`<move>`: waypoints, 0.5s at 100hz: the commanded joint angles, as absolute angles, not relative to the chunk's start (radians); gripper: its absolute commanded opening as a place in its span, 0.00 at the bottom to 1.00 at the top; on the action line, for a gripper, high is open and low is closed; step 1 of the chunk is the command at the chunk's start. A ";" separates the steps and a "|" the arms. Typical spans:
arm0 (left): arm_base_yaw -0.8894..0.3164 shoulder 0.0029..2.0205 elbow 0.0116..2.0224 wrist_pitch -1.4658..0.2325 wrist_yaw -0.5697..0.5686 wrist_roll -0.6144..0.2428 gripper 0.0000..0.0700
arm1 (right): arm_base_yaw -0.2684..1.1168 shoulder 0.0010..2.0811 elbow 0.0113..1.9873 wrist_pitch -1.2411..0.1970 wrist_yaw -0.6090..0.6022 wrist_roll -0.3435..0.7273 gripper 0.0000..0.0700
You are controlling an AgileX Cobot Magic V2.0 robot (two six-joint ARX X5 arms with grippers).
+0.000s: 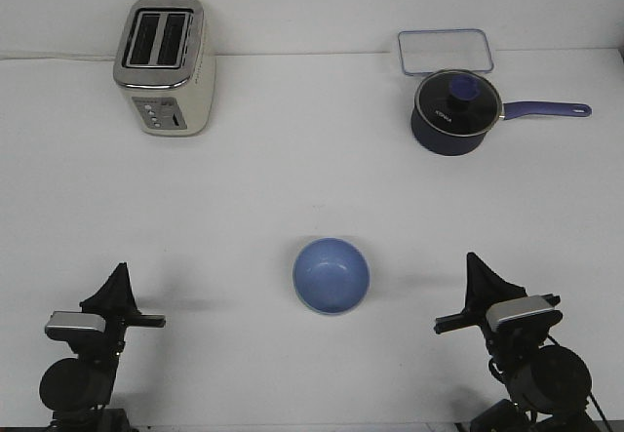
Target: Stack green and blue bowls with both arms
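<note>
The periwinkle blue bowl [331, 275] stands upright on the white table, near the front and midway between the arms. No pale green bowl shows on its own anywhere. A pale edge runs under the blue bowl's near rim, and I cannot tell what it is. My left gripper [119, 278] is at the front left, well clear of the bowl, its fingers together in one point and empty. My right gripper [476, 266] is at the front right, also clear of the bowl, fingers together and empty.
A cream and silver toaster [166, 64] stands at the back left. A dark navy saucepan [454, 113] with a glass lid stands at the back right, its handle pointing right. A clear rectangular container [444, 52] lies behind it.
</note>
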State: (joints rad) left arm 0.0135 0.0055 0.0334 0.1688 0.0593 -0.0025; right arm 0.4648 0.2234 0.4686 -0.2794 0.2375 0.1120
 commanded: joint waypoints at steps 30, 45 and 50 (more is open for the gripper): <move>0.014 0.005 0.014 0.181 0.064 -0.009 0.02 | 0.430 0.221 0.467 -0.268 0.270 -0.002 0.00; 0.014 0.005 0.014 0.181 0.064 -0.009 0.02 | 0.252 0.159 0.399 -0.237 0.168 -0.105 0.00; 0.014 0.005 0.014 0.181 0.064 -0.009 0.02 | 0.194 0.126 0.356 -0.213 0.120 -0.132 0.00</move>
State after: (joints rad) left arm 0.0135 0.0055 0.0334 0.1692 0.0593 -0.0025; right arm 0.2485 0.1528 0.3939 -0.2386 0.1692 -0.0525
